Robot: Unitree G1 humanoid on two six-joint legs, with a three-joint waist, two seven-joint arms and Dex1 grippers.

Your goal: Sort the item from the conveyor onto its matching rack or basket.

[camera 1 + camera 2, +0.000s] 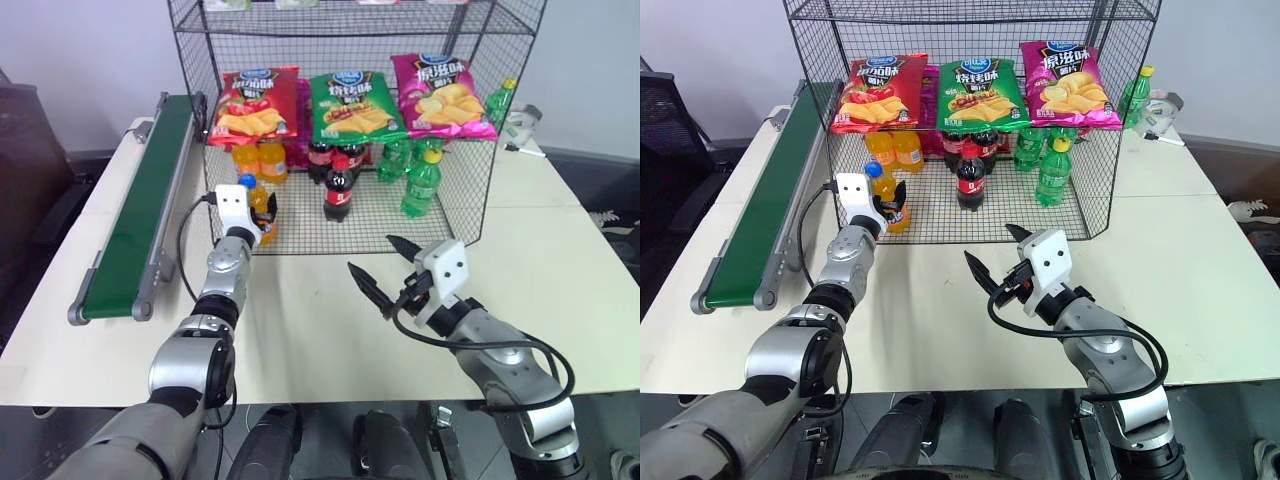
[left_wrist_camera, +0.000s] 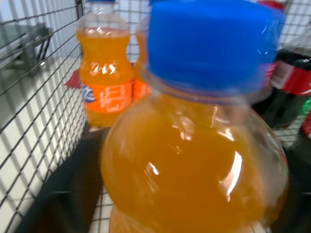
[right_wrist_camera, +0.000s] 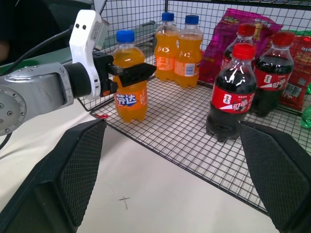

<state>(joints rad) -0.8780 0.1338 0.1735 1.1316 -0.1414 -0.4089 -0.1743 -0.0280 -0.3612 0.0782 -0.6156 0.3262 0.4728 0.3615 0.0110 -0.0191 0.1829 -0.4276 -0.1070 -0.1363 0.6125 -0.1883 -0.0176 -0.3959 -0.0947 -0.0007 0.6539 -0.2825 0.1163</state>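
1. In your left eye view, the orange soda bottle point(image 1: 258, 205) stands upright on the bottom grid shelf of the black wire rack point(image 1: 455, 215), at its front left corner, about 11 o'clock from table centre. It is clear plastic filled with orange drink, with a blue cap and an orange label. The left gripper point(image 1: 262, 208) sits around it with fingers on either side. The dark-green conveyor point(image 1: 135, 225) lies at 9 o'clock.

2. In your right eye view, the right gripper point(image 1: 990, 255) hovers over the bare table right of centre, its 2 black fingers spread wide and holding nothing.

3. In your left wrist view, the bottle's blue cap and rounded orange shoulder loom close; another orange bottle point(image 2: 104, 68) stands behind.

4. In your right wrist view, the left gripper's fingers point(image 3: 133, 74) flank the bottle's neck; you cannot tell whether they still press it. 2 orange bottles stand behind at 12 o'clock, and 3 red-capped cola bottles point(image 3: 232, 94) at 2 o'clock.
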